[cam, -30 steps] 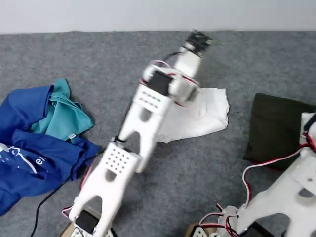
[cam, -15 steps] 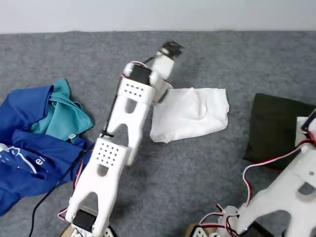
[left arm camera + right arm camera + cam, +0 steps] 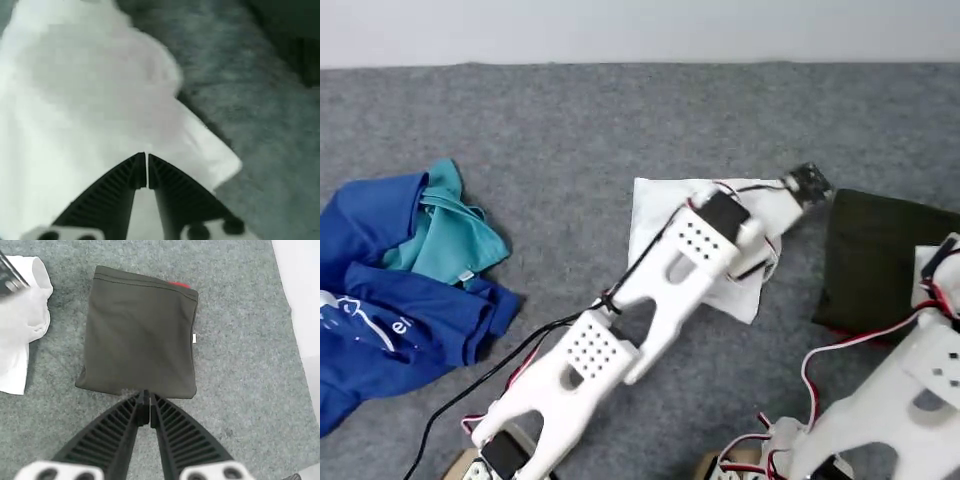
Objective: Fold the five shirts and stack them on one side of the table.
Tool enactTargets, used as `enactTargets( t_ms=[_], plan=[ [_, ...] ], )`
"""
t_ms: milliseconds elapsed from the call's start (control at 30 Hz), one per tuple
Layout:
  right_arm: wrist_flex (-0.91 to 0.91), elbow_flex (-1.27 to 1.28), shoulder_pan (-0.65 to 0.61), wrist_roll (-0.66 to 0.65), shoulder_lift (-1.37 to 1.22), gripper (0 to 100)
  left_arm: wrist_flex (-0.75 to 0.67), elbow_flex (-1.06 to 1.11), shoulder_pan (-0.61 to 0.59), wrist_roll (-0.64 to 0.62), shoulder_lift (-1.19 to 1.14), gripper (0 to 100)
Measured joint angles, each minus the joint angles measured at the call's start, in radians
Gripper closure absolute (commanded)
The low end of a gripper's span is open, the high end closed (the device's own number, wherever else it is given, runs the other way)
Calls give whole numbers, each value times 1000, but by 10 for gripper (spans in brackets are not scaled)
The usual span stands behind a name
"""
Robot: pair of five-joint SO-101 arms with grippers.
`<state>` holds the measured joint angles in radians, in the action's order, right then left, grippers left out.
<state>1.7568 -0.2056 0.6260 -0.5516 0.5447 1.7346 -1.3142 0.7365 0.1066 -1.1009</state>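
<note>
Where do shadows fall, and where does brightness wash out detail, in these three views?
Left wrist view: the white shirt glares, folds faint, with dark shadow along its edge on the table. Right wrist view: even light, thin shadow at the edge of the dark shirt. High view: soft light, faint shadows.

The left gripper [image 3: 146,162] hangs over the white shirt [image 3: 85,100], its jaws pressed together with a thin slit between them. Grey worktop [image 3: 260,120] borders the shirt's rumpled edge, and a dark cloth [image 3: 295,30] lies beyond the shirt.
</note>
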Motion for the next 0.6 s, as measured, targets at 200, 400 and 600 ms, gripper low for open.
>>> enactTargets(
  t_ms=[200,400,600],
  plan=[
    [0,0,0,0,0,980,0,141,-63,0,216,985],
    [0,0,0,5,-72,980,0,339,-218,0,443,985],
    [0,0,-92,123,-259,978,0,601,-316,0,704,985]
  ],
)
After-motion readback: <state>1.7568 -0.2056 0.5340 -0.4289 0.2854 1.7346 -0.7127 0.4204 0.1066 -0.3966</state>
